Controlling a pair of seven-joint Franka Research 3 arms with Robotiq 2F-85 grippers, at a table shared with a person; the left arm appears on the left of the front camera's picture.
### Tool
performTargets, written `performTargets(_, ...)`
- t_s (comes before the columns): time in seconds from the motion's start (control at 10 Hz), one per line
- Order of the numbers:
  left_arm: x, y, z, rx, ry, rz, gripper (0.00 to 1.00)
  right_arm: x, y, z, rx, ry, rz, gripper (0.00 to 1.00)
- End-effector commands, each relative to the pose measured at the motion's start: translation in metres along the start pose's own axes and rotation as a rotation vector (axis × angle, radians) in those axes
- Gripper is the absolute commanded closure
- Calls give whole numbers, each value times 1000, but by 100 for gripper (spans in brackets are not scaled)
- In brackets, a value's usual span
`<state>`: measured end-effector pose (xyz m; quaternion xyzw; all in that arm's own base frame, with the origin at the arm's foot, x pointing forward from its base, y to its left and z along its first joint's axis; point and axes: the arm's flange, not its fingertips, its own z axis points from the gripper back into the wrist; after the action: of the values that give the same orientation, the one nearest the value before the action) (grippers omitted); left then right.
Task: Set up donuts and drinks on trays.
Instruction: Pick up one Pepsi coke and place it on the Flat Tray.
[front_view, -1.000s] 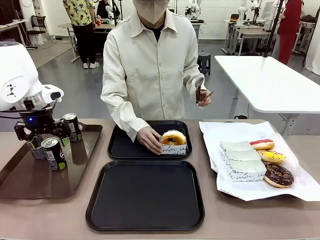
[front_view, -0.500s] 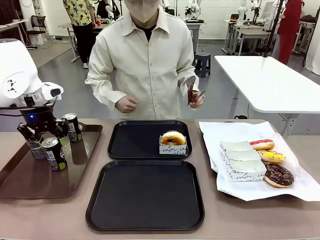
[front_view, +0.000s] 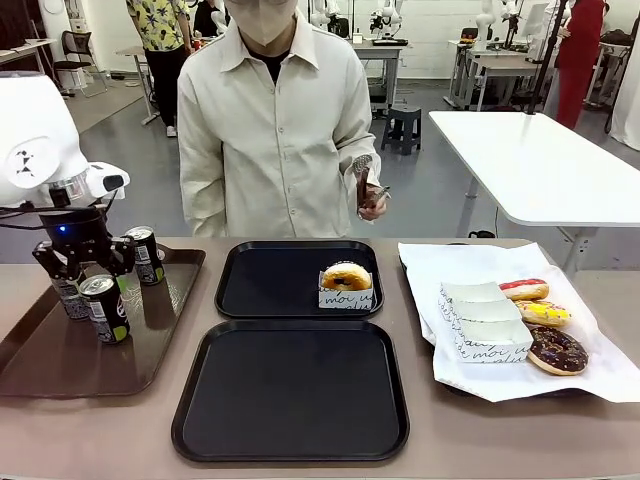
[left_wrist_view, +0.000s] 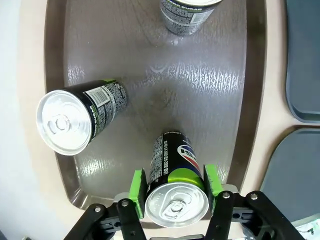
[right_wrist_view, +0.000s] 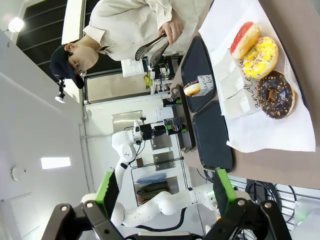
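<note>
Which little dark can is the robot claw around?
The slim dark drink can between the left gripper's green pads; the other two cans stand free on the brown tray.

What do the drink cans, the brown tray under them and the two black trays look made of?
Drink cans: metal, probably aluminium, judging by shiny silver tops with pull tabs. Brown tray: apparently glossy plastic; it mirrors the cans. Black trays: likely matte plastic, given moulded rims and dull sheen.

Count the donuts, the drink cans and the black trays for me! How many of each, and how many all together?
Donuts: 4
Drink cans: 3
Black trays: 2
Total: 9
</note>
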<state>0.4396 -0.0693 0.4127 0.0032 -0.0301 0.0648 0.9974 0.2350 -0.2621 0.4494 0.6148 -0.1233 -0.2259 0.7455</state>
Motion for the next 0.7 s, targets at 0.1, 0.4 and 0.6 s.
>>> performTargets(0.1, -12, -13, 79, 58, -37, -21, 98, -1, 0, 0, 8, 4, -2, 0)
performTargets(0.4, -27, 2, 120, 46, -120, 7, 98, -1, 0, 0, 8, 4, -2, 0)
performTargets(0.6, -32, 33, 110, 171, -141, 11, 98, -1, 0, 0, 8, 4, -2, 0)
